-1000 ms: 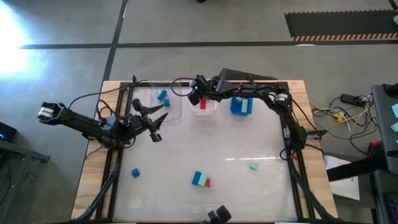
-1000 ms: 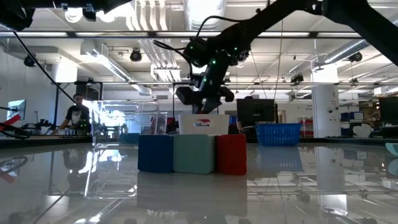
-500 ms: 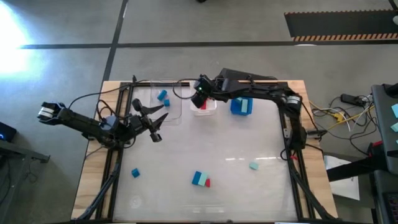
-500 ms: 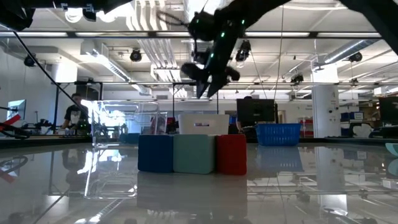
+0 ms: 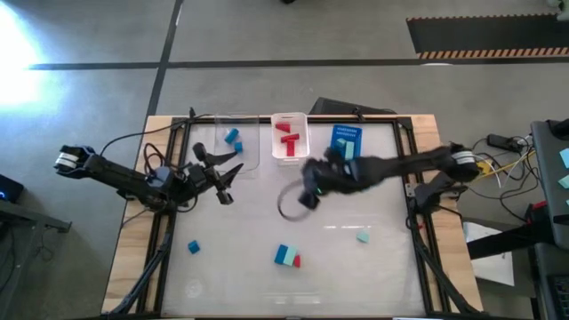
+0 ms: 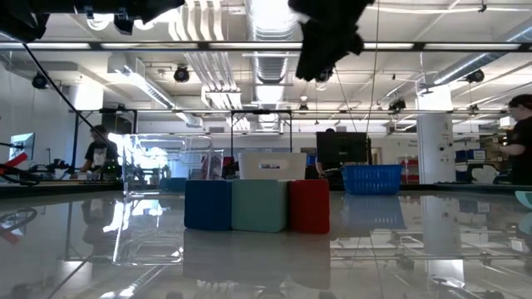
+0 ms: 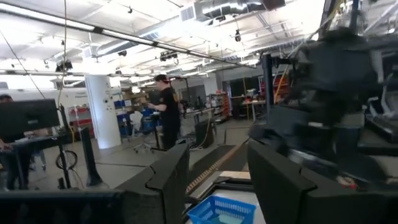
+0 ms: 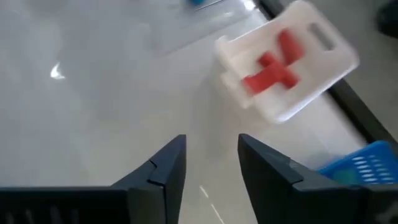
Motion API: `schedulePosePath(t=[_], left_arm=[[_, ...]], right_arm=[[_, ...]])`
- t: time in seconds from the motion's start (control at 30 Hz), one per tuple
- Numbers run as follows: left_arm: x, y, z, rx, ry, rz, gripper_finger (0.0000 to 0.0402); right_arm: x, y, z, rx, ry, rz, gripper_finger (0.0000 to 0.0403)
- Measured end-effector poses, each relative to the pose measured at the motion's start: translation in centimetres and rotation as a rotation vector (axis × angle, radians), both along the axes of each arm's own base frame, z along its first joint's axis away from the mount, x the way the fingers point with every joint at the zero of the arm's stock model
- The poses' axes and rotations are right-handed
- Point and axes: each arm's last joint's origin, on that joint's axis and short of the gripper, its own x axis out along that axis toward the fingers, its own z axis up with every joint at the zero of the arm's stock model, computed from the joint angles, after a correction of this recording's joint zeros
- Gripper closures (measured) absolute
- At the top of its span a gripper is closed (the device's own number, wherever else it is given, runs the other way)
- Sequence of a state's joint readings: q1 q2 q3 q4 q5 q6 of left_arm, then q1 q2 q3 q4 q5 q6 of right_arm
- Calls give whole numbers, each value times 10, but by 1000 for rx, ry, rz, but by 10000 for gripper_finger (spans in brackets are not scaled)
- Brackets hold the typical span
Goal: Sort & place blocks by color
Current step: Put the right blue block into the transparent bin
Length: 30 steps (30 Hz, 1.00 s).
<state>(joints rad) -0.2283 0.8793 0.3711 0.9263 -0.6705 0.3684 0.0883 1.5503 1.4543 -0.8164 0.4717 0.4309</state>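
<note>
Right pincer [image 5: 308,188] hovers over bench [image 5: 356,267] centre, fingers apart, empty. Left pincer [image 5: 227,173] waits open nr clear bin [image 5: 244,147]. Red blocks [image 5: 286,138] lie in white bin [image 5: 290,158]; blue, teal, red blocks [image 5: 286,257] touch in a row nr front edge.

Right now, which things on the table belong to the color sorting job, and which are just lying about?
Job:
- red blocks in the white bin
- blue blocks in the clear bin
- blue basket
- three-block cluster
- loose blue block
- loose teal block
- right claw, open

Lying about:
- cables
</note>
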Motion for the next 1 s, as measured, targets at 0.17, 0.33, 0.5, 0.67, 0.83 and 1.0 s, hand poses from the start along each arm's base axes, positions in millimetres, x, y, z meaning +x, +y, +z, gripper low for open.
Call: schedulePosePath(t=[0.17, 0.33, 0.5, 0.67, 0.83, 1.0], left_arm=[[5, -1, -1, -49, -12, -28, 254], [18, -5, -3, -118, 19, -91, 254], [37, -13, -21, -239, 226, -244, 254], [50, -32, -40, -350, 529, -484, 259], [68, -59, -69, -356, 837, -569, 312], [97, -73, -93, -350, 925, -561, 387]], right_arm=[[-22, 40, -24, 3, -67, 137, 288], [-35, 61, -54, -24, -223, 280, 306], [-51, 60, -69, -29, -296, 308, 322], [-69, 54, -69, -36, -308, 315, 336], [-80, 51, -60, -51, -345, 332, 344], [-82, 50, -57, -77, -347, 357, 342]])
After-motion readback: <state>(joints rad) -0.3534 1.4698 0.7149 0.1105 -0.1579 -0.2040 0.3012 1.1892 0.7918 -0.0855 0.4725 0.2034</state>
